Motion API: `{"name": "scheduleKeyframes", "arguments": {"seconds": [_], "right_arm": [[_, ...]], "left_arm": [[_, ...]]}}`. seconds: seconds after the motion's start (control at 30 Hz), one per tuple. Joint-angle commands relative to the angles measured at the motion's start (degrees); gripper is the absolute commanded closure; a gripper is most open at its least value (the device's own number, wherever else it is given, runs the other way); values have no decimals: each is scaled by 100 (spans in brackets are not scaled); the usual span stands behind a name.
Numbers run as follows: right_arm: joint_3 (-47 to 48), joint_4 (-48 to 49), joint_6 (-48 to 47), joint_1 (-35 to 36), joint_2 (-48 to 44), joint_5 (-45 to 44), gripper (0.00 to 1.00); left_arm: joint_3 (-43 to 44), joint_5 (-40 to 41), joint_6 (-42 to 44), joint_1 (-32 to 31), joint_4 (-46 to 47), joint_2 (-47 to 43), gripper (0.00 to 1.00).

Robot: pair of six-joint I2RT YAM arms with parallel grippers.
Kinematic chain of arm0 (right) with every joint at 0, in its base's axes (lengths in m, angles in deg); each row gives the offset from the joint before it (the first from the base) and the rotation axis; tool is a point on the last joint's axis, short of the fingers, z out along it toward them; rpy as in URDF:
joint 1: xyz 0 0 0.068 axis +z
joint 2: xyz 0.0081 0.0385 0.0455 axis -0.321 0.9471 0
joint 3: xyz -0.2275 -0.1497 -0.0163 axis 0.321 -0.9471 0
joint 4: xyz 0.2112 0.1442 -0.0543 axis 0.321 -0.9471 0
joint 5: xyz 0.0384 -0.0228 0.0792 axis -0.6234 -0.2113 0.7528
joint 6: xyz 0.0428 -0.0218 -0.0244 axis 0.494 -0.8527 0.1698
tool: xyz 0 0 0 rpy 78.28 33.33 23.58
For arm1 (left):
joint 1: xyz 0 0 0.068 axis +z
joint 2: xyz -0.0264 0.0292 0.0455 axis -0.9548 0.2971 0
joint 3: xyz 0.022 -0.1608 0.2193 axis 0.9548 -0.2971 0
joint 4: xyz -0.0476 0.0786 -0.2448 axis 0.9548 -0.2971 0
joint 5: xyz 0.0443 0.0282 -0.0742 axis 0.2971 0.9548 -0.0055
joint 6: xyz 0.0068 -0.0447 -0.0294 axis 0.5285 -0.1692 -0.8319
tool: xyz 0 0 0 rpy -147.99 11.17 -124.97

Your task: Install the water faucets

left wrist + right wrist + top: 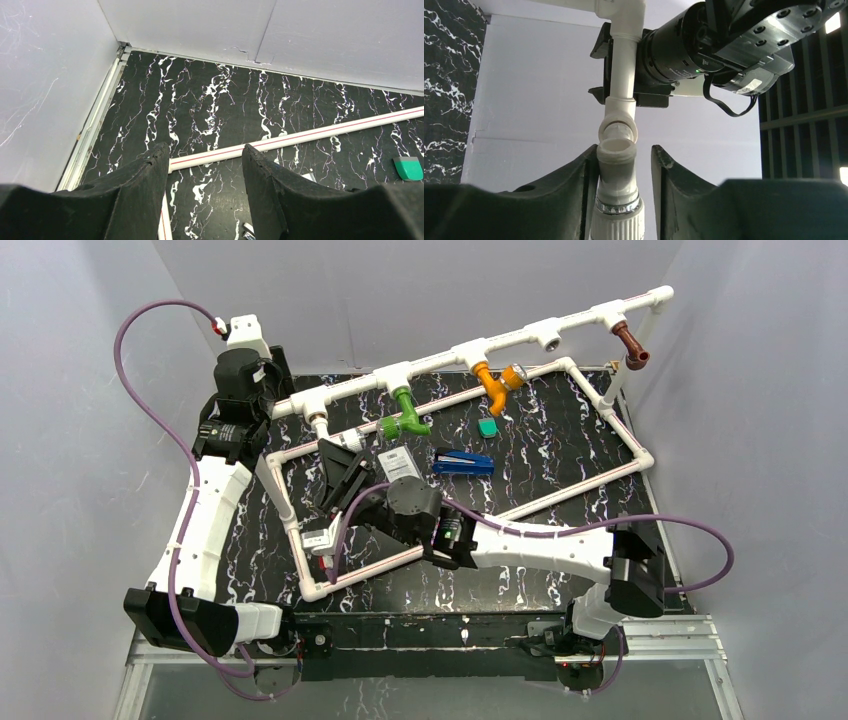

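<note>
three look done: green faucet [408, 412], orange faucet [493, 387] and brown faucet [629, 345] hang on the pipe frame [440, 358]. the white faucet [616, 185] sits between the fingers of the right hand [624, 150], already on its tee [620, 112]; i can't tell if it's clenched. the left hand [205, 152] is released, empty.

You have one green faucet [405, 412], one orange faucet [495, 387], one brown faucet [630, 346] and one white faucet [616, 175]: four in all. There is one pipe frame [600, 480], with what look like five tee fittings [545, 333]. On the counter [560, 570] you have one blue stapler [463, 462], one teal piece [487, 427] and one white card [398, 464].
</note>
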Motion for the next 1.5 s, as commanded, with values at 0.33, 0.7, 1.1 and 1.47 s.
{"name": "scheduleKeyframes", "arguments": {"seconds": [0.33,0.7,1.1,1.47], "right_arm": [[199,776,389,12,307,-525,89],[502,1447,3002,23,452,-843,99],[266,3921,6278,127,935,-2084,99],[451,4586,9035,143,1136,-3124,99]], "left_arm": [[-445,-285,-20,-321,-1327,251,47],[-404,-260,-12,-331,-1336,276,47],[-364,-267,-12,-339,-1363,311,47],[-359,-258,-3,-349,-1363,311,47]]}}
